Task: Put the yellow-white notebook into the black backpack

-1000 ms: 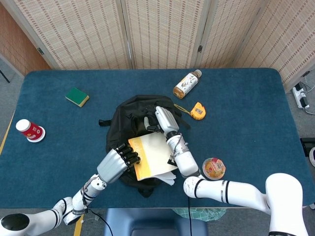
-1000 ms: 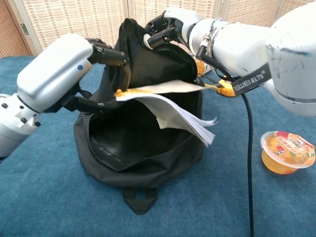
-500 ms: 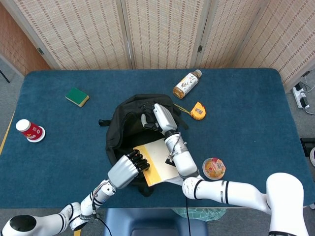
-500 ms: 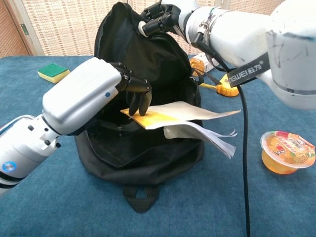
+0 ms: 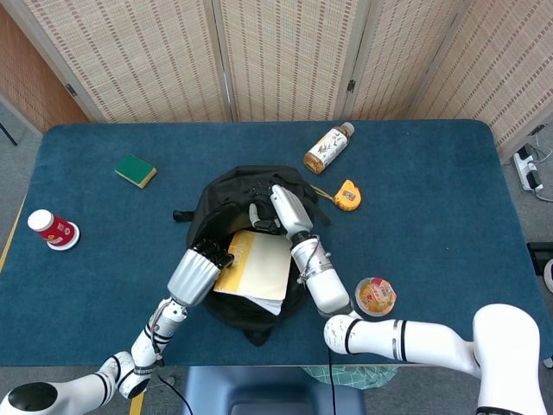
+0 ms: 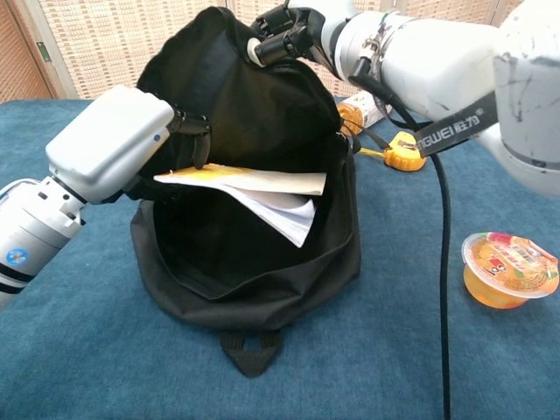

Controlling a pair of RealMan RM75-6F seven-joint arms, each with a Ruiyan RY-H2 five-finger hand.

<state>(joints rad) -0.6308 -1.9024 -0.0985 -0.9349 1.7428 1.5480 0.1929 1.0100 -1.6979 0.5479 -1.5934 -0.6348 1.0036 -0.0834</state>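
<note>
Chest view shows the yellow-white notebook lying flat across the mouth of the black backpack, its long axis running rightward from the left hand by which it is gripped. The top rim is held up by the right hand, and the notebook's cover stays roughly level to its free end.

White, glossy arm shells, rounded and thick. Left hand: boxy silver-white back with one small blue dot, black fingers at its front. Behind it, a ringed silver wrist, then a white forearm with a round blue mark. Right hand: pale back, black fingers with a white ring-shaped part. Behind it, a metal wrist collar with screws, a dark band with white lettering, a black cable hanging below.
</note>
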